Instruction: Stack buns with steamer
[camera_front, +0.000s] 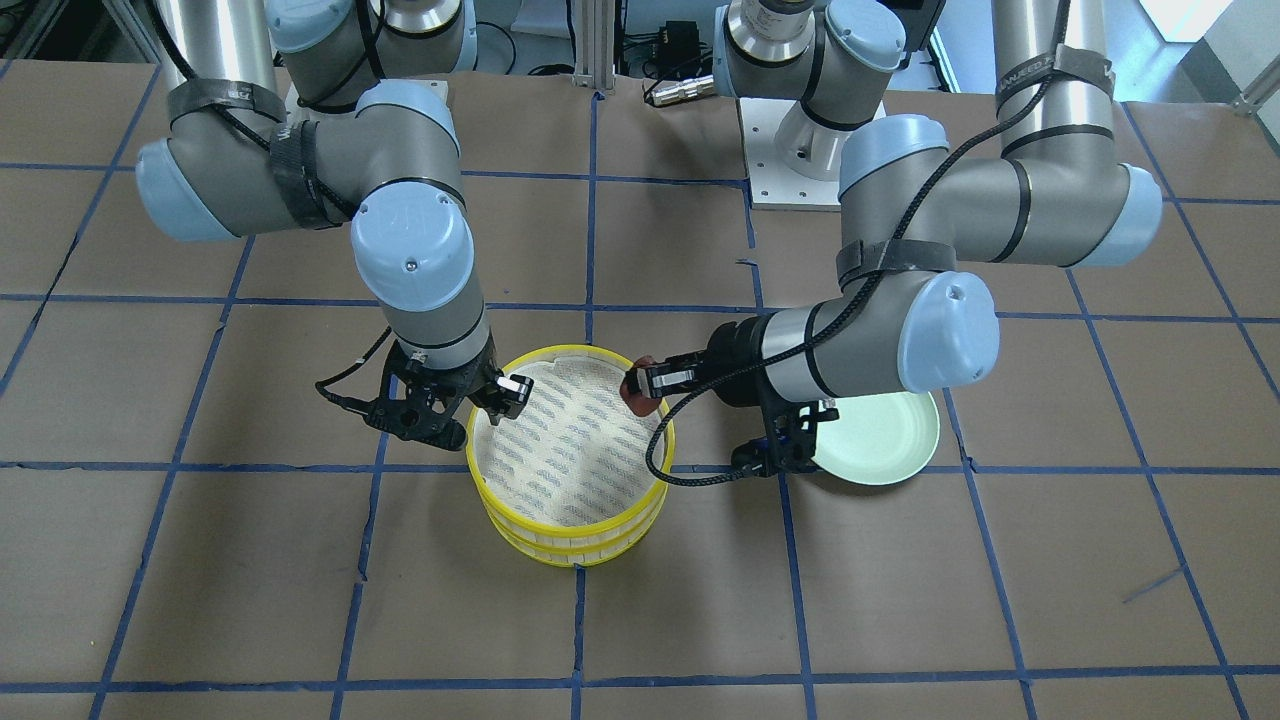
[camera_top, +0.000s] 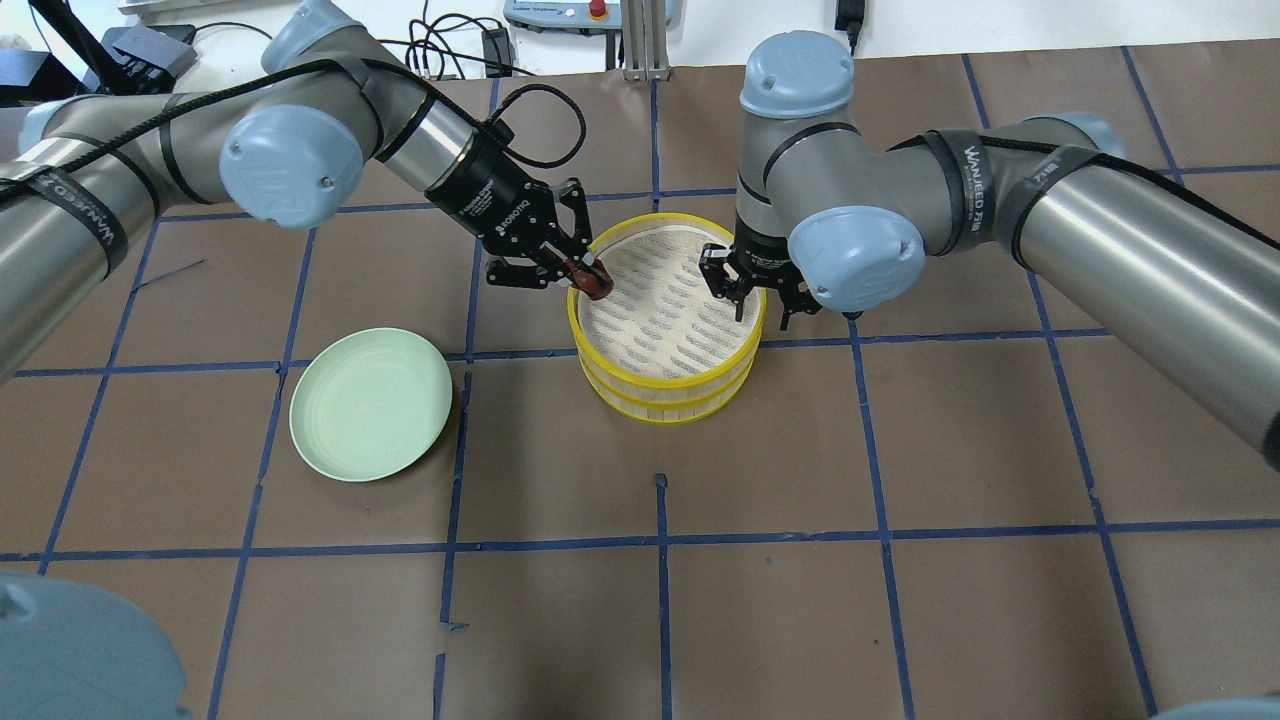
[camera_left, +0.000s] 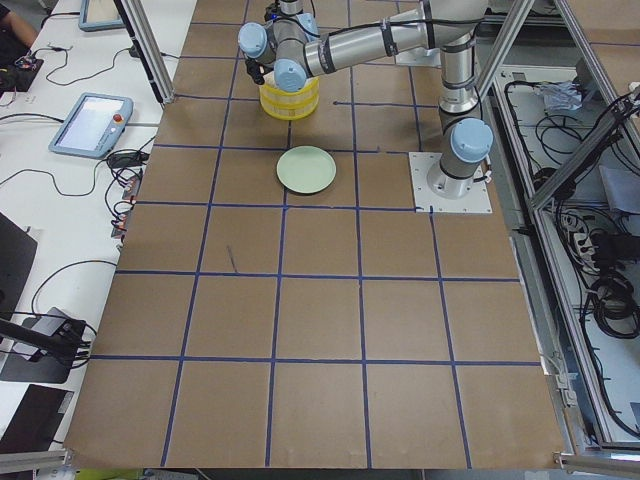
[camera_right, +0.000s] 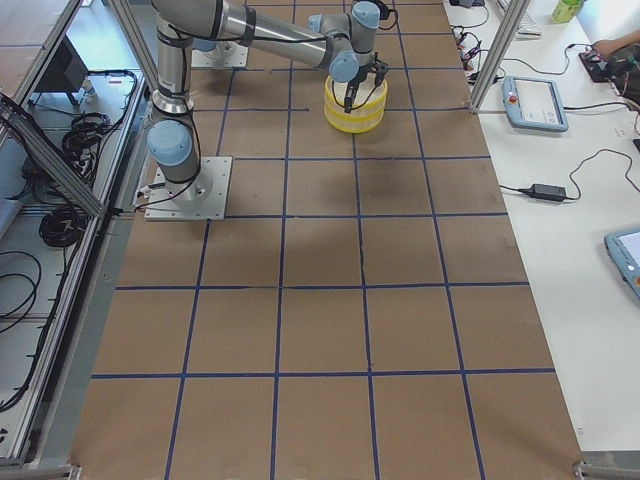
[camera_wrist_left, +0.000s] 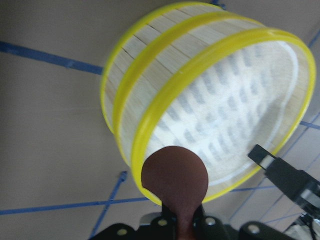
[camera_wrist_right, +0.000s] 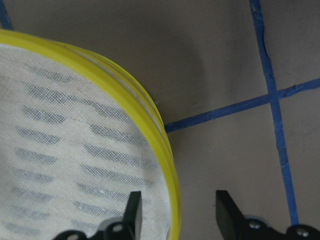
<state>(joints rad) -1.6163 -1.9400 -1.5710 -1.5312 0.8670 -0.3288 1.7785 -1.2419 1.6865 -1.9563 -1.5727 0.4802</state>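
As left tool (camera_top: 588, 280) clamped reddish-brown bun (camera_top: 598, 285), bun hung just over steamer (camera_top: 660, 398) rim on robot's left side. Lined floor lay inward from bun, toward robot's right, slightly below. Right tool (camera_top: 762, 312) stood fingers apart, straddling opposite rim. White bun not visible. Green plate (camera_top: 370, 403) sat on bench (camera_top: 900, 450), well apart.

Bright, even light from above falls on the brown worktop (camera_top: 900, 450), and the shadow around the steamer (camera_top: 665, 400) is soft and faint. In the left wrist view the reddish-brown bun (camera_wrist_left: 174, 182), close to the lens, is slightly out of focus, and wide-angle distortion stretches the steamer toward the frame edges.
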